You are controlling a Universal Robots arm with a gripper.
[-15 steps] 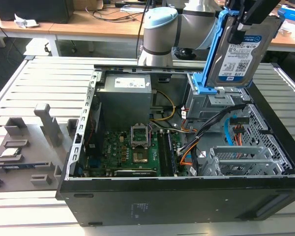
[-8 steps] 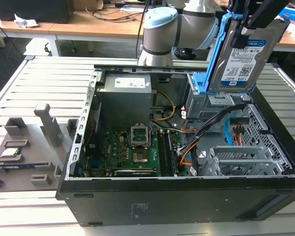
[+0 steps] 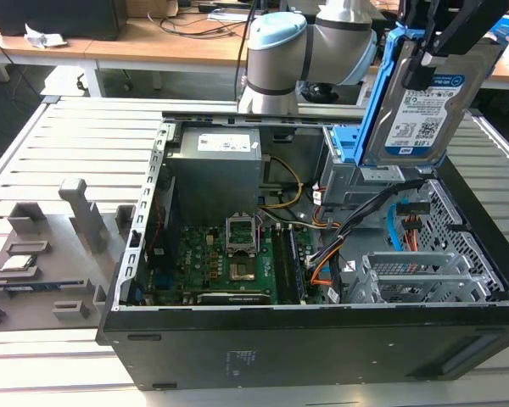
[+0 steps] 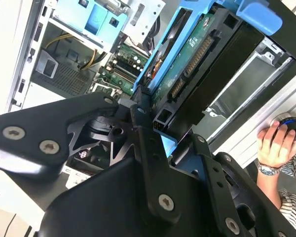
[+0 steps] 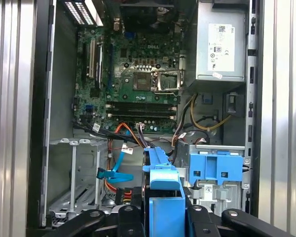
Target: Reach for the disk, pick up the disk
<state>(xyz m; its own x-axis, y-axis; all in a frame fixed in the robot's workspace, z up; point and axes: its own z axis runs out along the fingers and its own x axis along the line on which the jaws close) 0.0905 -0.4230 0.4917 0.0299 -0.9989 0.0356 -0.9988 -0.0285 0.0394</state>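
Gripper (image 3: 433,51) clamped on disk (image 3: 424,106), held above open computer case (image 3: 322,331); cables (image 3: 356,225) beneath; gripper cropped at frame top.

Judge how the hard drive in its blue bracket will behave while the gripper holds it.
The hard drive looks rigid: a flat metal body, unlikely to flex. Probably heavy for its size. Its exposed circuit board suggests fragility. Held upright above the open computer case, it would fall onto components if it slipped.

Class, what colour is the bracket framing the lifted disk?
Blue, clearest in the exterior view, around the disk held by the gripper.
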